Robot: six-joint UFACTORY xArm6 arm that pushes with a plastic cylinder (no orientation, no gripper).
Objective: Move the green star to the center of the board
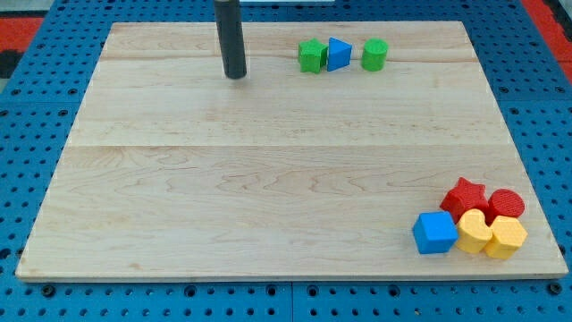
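Observation:
The green star (311, 55) lies near the view's top, right of the middle, touching a blue triangle (338, 55) on its right. A green cylinder (374, 55) stands a little further right. My tip (235, 75) rests on the board to the left of the green star, about a rod's length of bare wood away from it, touching no block.
A cluster sits at the view's bottom right: a red star (465, 197), a red cylinder (505, 205), a blue cube (435, 232), a yellow heart-shaped block (474, 231) and a yellow hexagon (506, 237). The wooden board (268, 179) ends close to them.

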